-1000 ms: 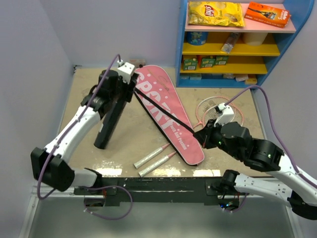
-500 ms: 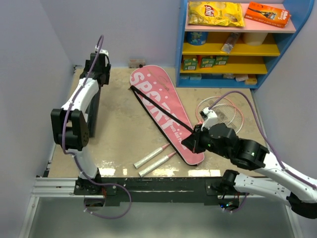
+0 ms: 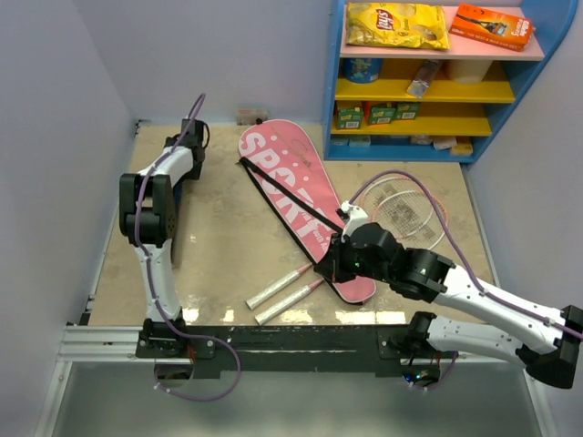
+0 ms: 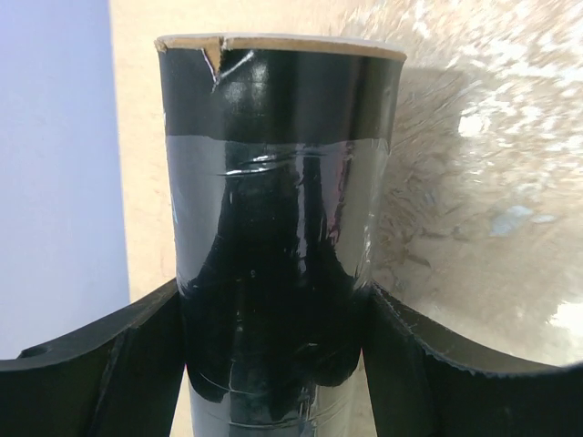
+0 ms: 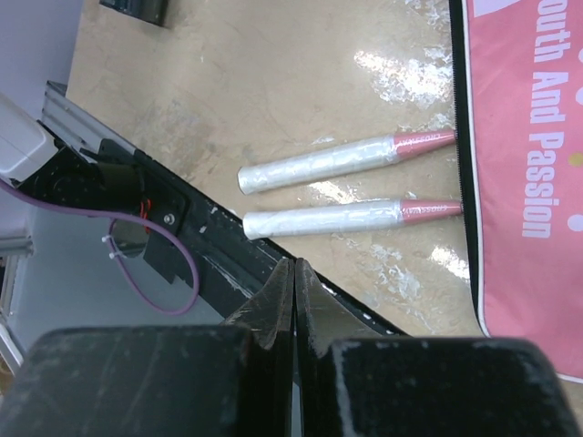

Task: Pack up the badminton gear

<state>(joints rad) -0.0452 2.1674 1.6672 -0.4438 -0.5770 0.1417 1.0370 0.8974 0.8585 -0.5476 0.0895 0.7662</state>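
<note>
1. Tan tabletop [image 3: 228, 237], boxed in by lilac walls, carries all the gear; the blue shelf unit [image 3: 333, 82] in the far right corner stands apart from the job
2. Pink SPORT bag [image 3: 291, 196] lies flat and slantwise mid-table, probably laid out so the rackets can slide in
3. Two pink-framed rackets [image 3: 405, 211] cross under or inside the bag's near end, I cannot tell which; their heads show on its right and the pale handles [image 5: 319, 166] on its left
4. Black tube [image 4: 282, 137] is at the far left of the table, pinched between the fingers of the left gripper [image 4: 273, 300], seemingly being set down there, away from the bag
5. Right gripper [image 5: 296, 273], clenched on nothing, hovers over the bag's near end beside the handles, perhaps lining up for them
6. No shuttlecocks show anywhere
</note>
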